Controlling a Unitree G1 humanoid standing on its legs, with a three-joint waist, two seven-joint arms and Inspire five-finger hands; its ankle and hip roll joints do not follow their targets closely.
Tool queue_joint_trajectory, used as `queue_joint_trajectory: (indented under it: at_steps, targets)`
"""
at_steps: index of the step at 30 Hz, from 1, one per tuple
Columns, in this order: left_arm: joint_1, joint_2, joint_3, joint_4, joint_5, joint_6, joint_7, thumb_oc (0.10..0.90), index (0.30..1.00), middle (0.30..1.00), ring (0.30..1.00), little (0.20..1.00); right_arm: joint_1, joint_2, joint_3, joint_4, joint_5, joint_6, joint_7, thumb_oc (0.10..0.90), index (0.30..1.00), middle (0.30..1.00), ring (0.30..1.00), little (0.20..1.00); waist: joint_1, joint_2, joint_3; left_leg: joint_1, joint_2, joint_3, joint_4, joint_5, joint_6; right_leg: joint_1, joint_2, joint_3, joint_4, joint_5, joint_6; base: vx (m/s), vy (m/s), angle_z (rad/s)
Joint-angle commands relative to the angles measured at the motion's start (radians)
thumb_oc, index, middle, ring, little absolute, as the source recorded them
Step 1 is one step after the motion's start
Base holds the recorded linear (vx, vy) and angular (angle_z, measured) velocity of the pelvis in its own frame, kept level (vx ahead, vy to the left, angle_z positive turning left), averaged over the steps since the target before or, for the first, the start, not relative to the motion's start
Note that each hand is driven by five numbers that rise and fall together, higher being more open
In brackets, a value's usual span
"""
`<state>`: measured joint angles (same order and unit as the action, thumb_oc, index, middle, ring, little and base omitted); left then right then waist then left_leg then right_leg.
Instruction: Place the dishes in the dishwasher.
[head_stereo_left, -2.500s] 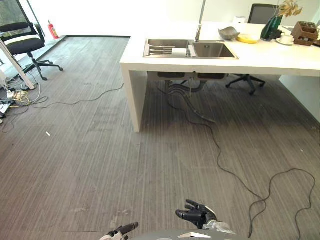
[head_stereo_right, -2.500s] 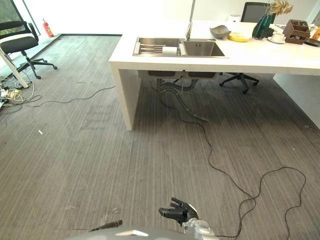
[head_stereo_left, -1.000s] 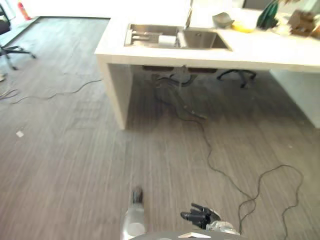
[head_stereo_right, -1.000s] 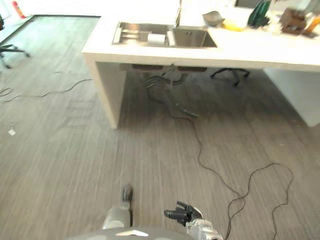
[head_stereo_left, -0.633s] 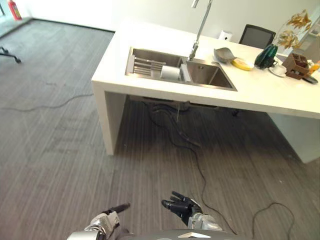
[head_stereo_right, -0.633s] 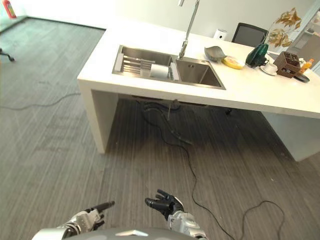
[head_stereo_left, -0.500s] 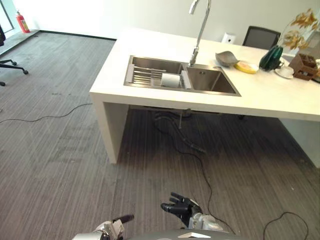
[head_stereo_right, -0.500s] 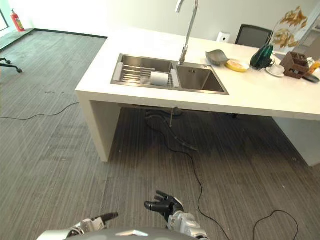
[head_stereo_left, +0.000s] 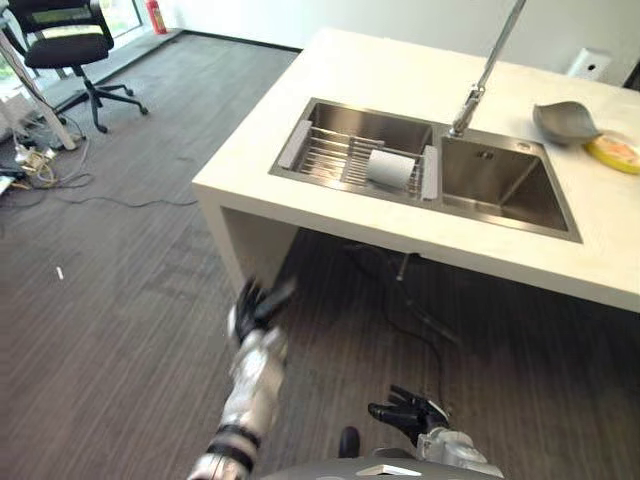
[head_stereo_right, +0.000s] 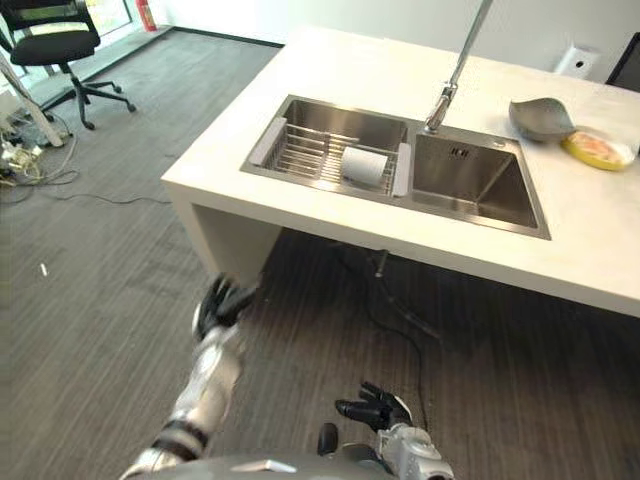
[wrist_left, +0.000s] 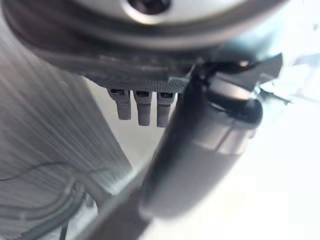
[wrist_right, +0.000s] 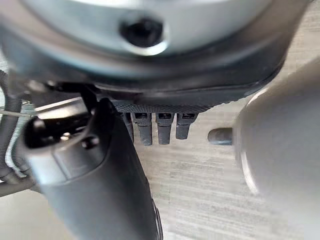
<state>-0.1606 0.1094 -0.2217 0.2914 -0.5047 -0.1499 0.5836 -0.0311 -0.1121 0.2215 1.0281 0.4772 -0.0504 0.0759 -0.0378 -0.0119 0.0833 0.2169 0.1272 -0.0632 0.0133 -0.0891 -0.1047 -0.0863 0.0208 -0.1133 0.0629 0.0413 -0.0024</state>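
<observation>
- A white counter (head_stereo_left: 350, 75) stands on a grey striped floor (head_stereo_left: 90, 300), with a double steel sink (head_stereo_left: 425, 165) set into it near its front edge.
- The sink's left basin holds a wire rack (head_stereo_left: 330, 155) with a pale cup (head_stereo_left: 390, 168) lying on its side against the rack's right end. The right basin looks bare.
- A tall tap (head_stereo_left: 480, 75) rises behind the divider between the basins.
- Towards the counter's far right corner sit a grey bowl (head_stereo_left: 565, 120) and, just beside it, a yellow plate (head_stereo_left: 615, 150). These, with the cup, look like the dishes to be loaded.
- The counter now appears much closer than half a second ago; the whole view has shifted, so the robot has stepped in.
- The left hand (head_stereo_left: 258, 303) has swung up from low at the robot's side and now hangs before the counter's front left leg, fingers loosely spread, holding nothing.
- The right hand (head_stereo_left: 405, 412) stays low at the robot's side, fingers spread and empty.
- No dish has been touched, and I can see no dishwasher, so the task seems barely begun.
- A black office chair (head_stereo_left: 65, 45) stands well off to the left.
</observation>
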Motion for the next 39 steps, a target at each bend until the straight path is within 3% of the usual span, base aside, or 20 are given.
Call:
queue_joint_trajectory:
  at_steps: [1,3,4,5,7,10,11,12,13,15,18,19,23,25,28,31,35,37,38,39]
  targets:
    - [-0.107,0.128,0.154,0.052,0.384,-0.093,0.171,0.8,0.9,0.9,0.9,0.9,-0.023,0.026,0.015,0.032,0.06,-0.074,-0.014,0.8,0.9,0.9,0.9,0.9,-0.005,-0.035,-0.075,-0.004,-0.07,0.01,-0.031,-0.006,0.005,0.067,-0.084,0.081,-0.15,0.058,0.131,0.14,-0.167,-0.43]
    - [-0.131,0.177,0.156,0.013,0.443,-0.084,0.196,0.8,0.9,0.9,0.9,0.9,-0.018,0.013,0.01,0.027,0.069,-0.079,-0.009,0.8,0.9,0.9,0.9,0.9,-0.011,-0.034,-0.067,-0.04,-0.072,0.018,0.059,0.01,-0.016,0.085,-0.081,0.081,-0.15,0.046,0.12,0.11,-0.144,-0.23]
    - [-0.17,0.265,0.149,-0.043,0.541,-0.044,0.197,0.8,0.9,0.9,0.9,0.9,0.005,-0.005,0.016,0.007,0.067,-0.084,0.005,0.8,0.9,0.9,0.9,0.9,-0.017,-0.033,-0.052,-0.105,-0.067,0.03,0.221,0.085,-0.07,0.116,-0.08,0.075,-0.15,0.026,0.102,0.13,-0.184,-0.14]
    - [-0.194,0.308,0.146,-0.089,0.58,-0.022,0.202,0.8,0.9,0.9,0.9,0.9,0.011,-0.02,0.023,-0.001,0.053,-0.088,0.005,0.8,0.9,0.9,0.9,0.9,-0.008,-0.04,-0.034,-0.143,-0.083,0.031,0.332,0.13,-0.091,0.128,-0.09,0.074,-0.15,0.02,0.098,0.15,-0.22,-0.08]
    - [-0.212,0.331,0.147,-0.13,0.588,-0.001,0.182,0.8,0.9,0.9,0.9,0.9,0.012,-0.027,0.034,-0.01,0.045,-0.092,-0.008,0.8,0.9,0.9,0.9,0.9,0.011,-0.05,-0.006,-0.224,-0.127,0.015,0.445,0.149,-0.098,0.143,-0.102,0.075,-0.15,0.014,0.086,0.1,-0.115,0.06]
    - [-0.232,0.354,0.162,-0.158,0.592,0.031,0.163,0.8,0.9,0.9,0.9,0.9,0.042,-0.023,0.035,0.02,0.035,-0.075,-0.009,0.8,0.9,0.9,0.9,0.9,0.026,-0.045,0.0,-0.289,-0.075,0.077,0.322,0.151,-0.066,0.181,-0.102,0.081,-0.15,-0.017,0.083,0.23,0.013,0.02]
    - [-0.244,0.373,0.151,-0.16,0.601,0.053,0.141,0.8,0.9,0.9,0.9,0.9,0.06,-0.023,0.03,0.033,0.033,-0.07,-0.011,0.8,0.9,0.9,0.9,0.9,0.029,-0.039,-0.006,-0.281,-0.04,0.104,0.191,0.13,-0.047,0.194,-0.1,0.081,-0.15,-0.032,0.089,0.34,0.122,0.04]
    - [-0.258,0.379,0.139,-0.171,0.604,0.063,0.123,0.8,0.9,0.9,0.9,0.9,0.074,-0.019,0.022,0.039,0.034,-0.07,-0.011,0.8,0.9,0.9,0.9,0.9,0.034,-0.029,-0.01,-0.276,-0.014,0.115,0.073,0.153,-0.037,0.209,-0.094,0.081,-0.15,-0.046,0.096,0.39,0.142,0.01]
    - [-0.26,0.385,0.125,-0.178,0.607,0.083,0.101,0.8,0.9,0.9,0.9,0.9,0.084,-0.017,0.018,0.043,0.028,-0.07,-0.014,0.8,0.9,0.9,0.9,0.9,0.042,-0.02,-0.013,-0.288,0.002,0.114,-0.033,0.182,-0.039,0.227,-0.09,0.083,-0.15,-0.067,0.1,0.33,0.105,-0.06]
    - [-0.259,0.371,0.127,-0.198,0.544,0.095,0.049,0.8,0.9,0.9,0.9,0.9,0.082,-0.014,0.006,0.05,0.023,-0.071,-0.022,0.8,0.9,0.9,0.9,0.9,0.044,-0.009,-0.018,-0.337,0.03,0.123,-0.101,0.213,-0.062,0.253,-0.091,0.08,-0.15,-0.097,0.108,0.31,0.105,-0.01]
    - [-0.223,0.349,0.16,-0.243,0.514,0.096,0.05,0.8,0.9,0.9,0.9,0.9,0.085,0.0,0.005,0.037,0.014,-0.068,-0.039,0.8,0.9,0.9,0.9,0.9,0.049,0.01,-0.047,-0.306,0.04,0.124,-0.101,0.231,-0.069,0.285,-0.088,0.088,-0.15,-0.118,0.122,0.29,0.149,-0.36]
    - [-0.221,0.347,0.157,-0.254,0.51,0.098,0.024,0.8,0.9,0.9,0.9,0.9,0.083,0.008,-0.021,0.011,0.029,-0.07,-0.056,0.8,0.9,0.9,0.9,0.9,0.036,0.004,-0.079,-0.268,0.016,0.134,-0.101,0.21,-0.059,0.282,-0.112,0.09,-0.15,-0.107,0.136,0.26,0.164,-0.83]
    - [-0.215,0.377,0.145,-0.289,0.504,0.091,-0.039,0.8,0.9,0.9,0.9,0.9,0.078,0.01,-0.042,0.008,0.018,-0.08,-0.084,0.8,0.9,0.9,0.9,0.9,0.038,-0.017,-0.089,-0.243,-0.01,0.142,-0.101,0.185,-0.039,0.296,-0.139,0.1,-0.15,-0.083,0.145,0.15,0.127,-0.45]
    - [-0.234,0.422,0.121,-0.307,0.498,0.083,-0.109,0.8,0.9,0.9,0.9,0.9,0.063,0.017,-0.09,0.018,0.048,-0.081,-0.092,0.8,0.9,0.9,0.9,0.9,0.026,-0.017,-0.058,-0.225,-0.012,0.156,-0.101,0.175,-0.007,0.176,-0.119,0.106,0.096,-0.079,0.175,0.07,0.21,-0.36]
    - [-0.25,0.467,0.115,-0.32,0.515,0.089,-0.138,0.8,0.9,0.9,0.9,0.9,0.042,0.018,-0.067,0.041,0.014,-0.061,-0.071,0.8,0.9,0.9,0.9,0.9,0.021,-0.004,-0.037,-0.218,-0.009,0.156,-0.101,0.162,0.002,0.093,-0.113,0.096,0.197,-0.056,0.204,0.03,0.127,-0.14]
    - [-0.195,0.457,0.124,-0.362,0.452,0.083,-0.267,0.8,0.9,0.9,0.9,0.9,0.054,0.015,-0.049,0.079,-0.059,-0.026,-0.051,0.8,0.9,0.9,0.9,0.9,0.021,-0.002,-0.035,-0.18,-0.028,0.203,-0.101,0.118,0.007,0.048,-0.183,-0.09,-0.021,0.001,0.186,0.13,0.103,-0.36]
    - [-0.164,0.46,0.12,-0.391,0.475,0.078,-0.315,0.8,0.9,0.9,0.9,0.9,0.067,0.025,-0.043,0.096,-0.084,-0.02,-0.044,0.8,0.9,0.9,0.9,0.9,0.027,-0.006,-0.038,-0.173,-0.037,0.212,-0.101,0.115,0.011,0.102,-0.192,-0.092,-0.065,0.008,0.191,0.02,0.037,-0.35]
    - [-0.169,0.467,0.102,-0.397,0.455,0.058,-0.36,0.8,0.9,0.9,0.9,0.9,0.06,0.02,-0.047,0.095,-0.072,-0.021,-0.038,0.8,0.9,0.9,0.9,0.9,0.022,-0.012,-0.045,-0.181,-0.043,0.204,-0.101,0.117,0.01,0.121,-0.172,-0.043,-0.092,-0.006,0.179,0.07,0.022,0.11]
    - [-0.161,0.505,0.084,-0.391,0.443,0.053,-0.441,0.8,0.9,0.9,0.9,0.9,0.072,0.008,-0.054,0.09,-0.079,-0.019,-0.026,0.8,0.9,0.9,0.9,0.9,0.02,-0.015,-0.064,-0.174,-0.052,0.205,-0.101,0.107,0.007,0.153,-0.167,-0.008,-0.145,-0.003,0.172,0.11,0.001,0.42]
    - [-0.147,0.571,0.081,-0.403,0.422,0.073,-0.526,0.8,0.9,0.9,0.9,0.9,0.064,-0.003,-0.062,0.08,-0.075,-0.012,-0.021,0.8,0.9,0.9,0.9,0.9,0.03,-0.002,-0.079,-0.158,-0.047,0.219,-0.101,0.103,0.005,0.169,-0.174,-0.033,-0.15,-0.007,0.176,0.11,0.001,0.42]
